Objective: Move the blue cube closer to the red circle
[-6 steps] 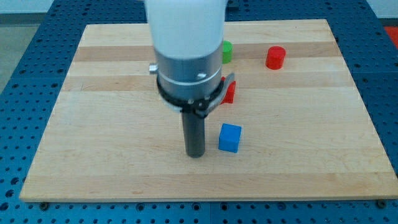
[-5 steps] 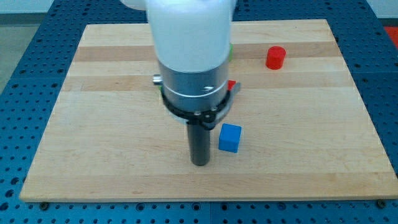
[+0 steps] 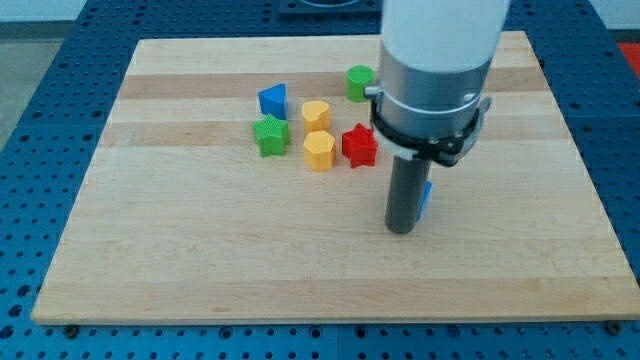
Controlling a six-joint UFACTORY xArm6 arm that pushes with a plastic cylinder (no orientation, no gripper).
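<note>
Tip [image 3: 401,229] set on board, nothing gripped; blue cube [image 3: 427,199] touching at view's right, mostly hidden behind rod. Red circle not seen, likely masked by arm. Push advised toward view's upper right, kept centred to avoid cube slipping off.

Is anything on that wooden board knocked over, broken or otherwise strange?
Nothing looks damaged or spilled. The only oddity: the blue cube is almost hidden behind the rod, just a sliver showing right of my tip, and the red circle isn't visible, probably behind the arm.
</note>
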